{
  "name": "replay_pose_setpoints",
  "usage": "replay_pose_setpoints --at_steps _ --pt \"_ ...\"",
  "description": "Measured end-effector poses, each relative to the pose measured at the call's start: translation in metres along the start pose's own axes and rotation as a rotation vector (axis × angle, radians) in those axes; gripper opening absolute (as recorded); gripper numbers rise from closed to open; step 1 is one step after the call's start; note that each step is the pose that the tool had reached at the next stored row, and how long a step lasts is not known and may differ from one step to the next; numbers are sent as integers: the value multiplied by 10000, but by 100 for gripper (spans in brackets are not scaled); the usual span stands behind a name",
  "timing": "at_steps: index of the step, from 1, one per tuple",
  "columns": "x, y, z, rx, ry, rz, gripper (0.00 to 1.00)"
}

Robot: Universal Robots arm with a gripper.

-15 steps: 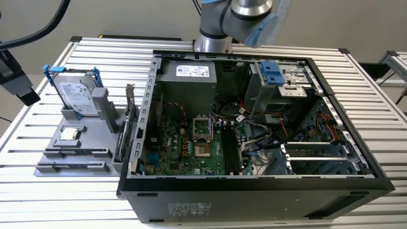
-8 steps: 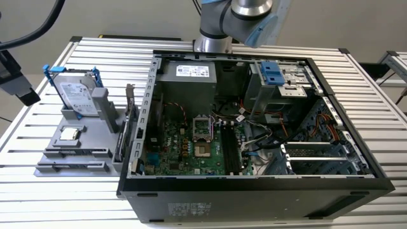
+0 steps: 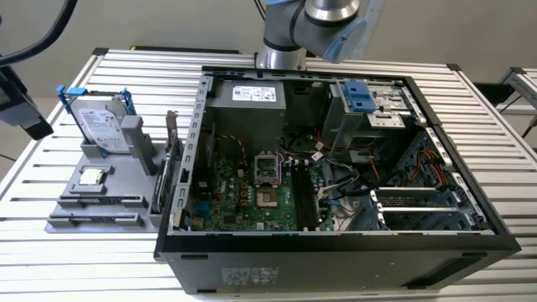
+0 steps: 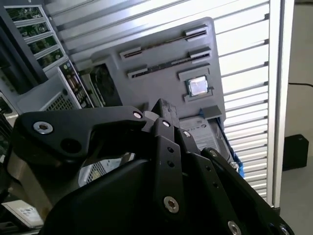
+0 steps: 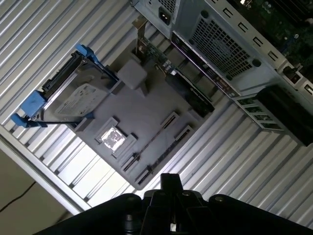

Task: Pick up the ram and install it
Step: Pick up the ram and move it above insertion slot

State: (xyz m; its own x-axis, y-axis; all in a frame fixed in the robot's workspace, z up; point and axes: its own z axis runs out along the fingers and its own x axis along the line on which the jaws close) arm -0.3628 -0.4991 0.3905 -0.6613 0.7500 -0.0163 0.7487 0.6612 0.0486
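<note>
While the ram [image 5: 154,138] rests in its grey holder [image 5: 146,105], the gripper [image 5: 169,179] hangs above, closed and empty: approach stage; grasping requires opening.

Tool [image 5: 168,182] body, arm [image 3: 312,28] cropped at view edges.

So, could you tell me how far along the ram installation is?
Nothing looks done yet: the ram sits in the grey holder beside the case, and the motherboard's black slots look empty. In hand: the gripper hangs above the holder. Left: picking up and installing.
</note>
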Motion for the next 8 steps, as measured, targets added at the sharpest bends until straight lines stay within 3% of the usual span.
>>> replay_pose_setpoints --at_steps 8 --pt "0 0 0 7 -21 449 0"
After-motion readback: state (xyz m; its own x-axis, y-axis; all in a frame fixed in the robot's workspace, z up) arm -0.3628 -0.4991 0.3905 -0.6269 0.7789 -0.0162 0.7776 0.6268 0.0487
